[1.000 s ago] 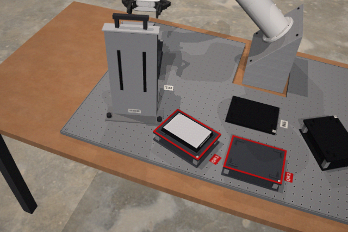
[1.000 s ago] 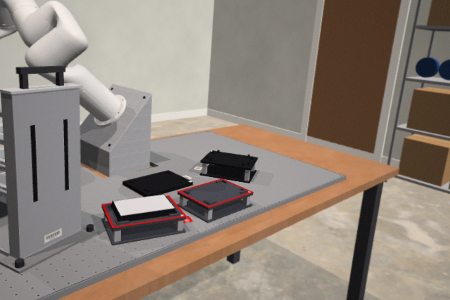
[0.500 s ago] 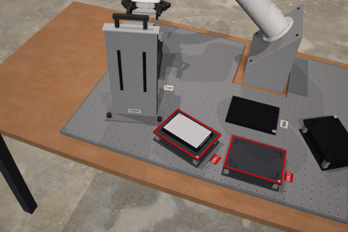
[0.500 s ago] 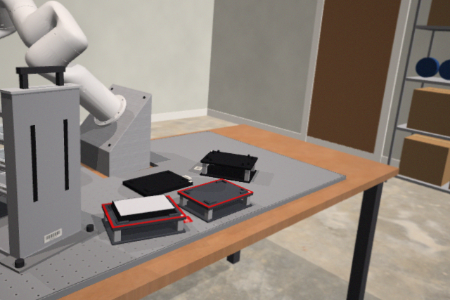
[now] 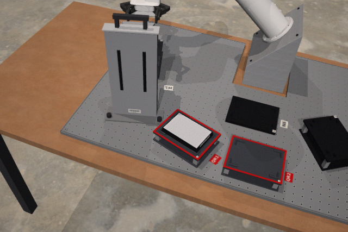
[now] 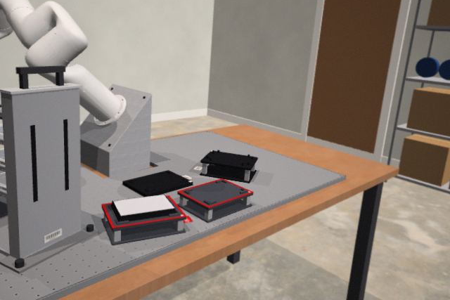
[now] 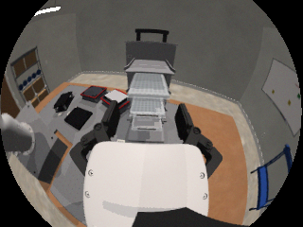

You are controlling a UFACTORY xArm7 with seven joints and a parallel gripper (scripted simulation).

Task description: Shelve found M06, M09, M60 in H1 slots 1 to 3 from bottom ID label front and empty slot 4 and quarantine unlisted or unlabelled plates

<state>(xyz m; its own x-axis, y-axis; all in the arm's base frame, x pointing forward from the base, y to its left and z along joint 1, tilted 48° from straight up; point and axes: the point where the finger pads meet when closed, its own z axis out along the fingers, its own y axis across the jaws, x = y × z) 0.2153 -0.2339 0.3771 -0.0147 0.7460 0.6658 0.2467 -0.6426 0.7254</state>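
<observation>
The plate hotel H1 (image 5: 131, 69) is a tall grey tower with a black handle, and the top and exterior views show its back (image 6: 40, 166). In the wrist view its open front (image 7: 151, 85) faces me, with pale plates on the shelves (image 7: 150, 83). Their labels are too small to read. My gripper (image 7: 148, 109) is open and empty, near the height of the hotel top and a short way in front of the shelves. In the top view its body (image 5: 145, 7) and fingers show, behind the hotel top. A white-topped plate (image 5: 186, 133) sits flat in quarantine nest QR1 (image 6: 142, 205).
Quarantine nest QR2 (image 5: 255, 158) is red-framed and empty. The flat black N6 nest (image 5: 252, 114) lies behind it. A raised black nest (image 5: 327, 140) stands empty at the right edge. The arm's grey base block (image 5: 271, 61) stands at the back.
</observation>
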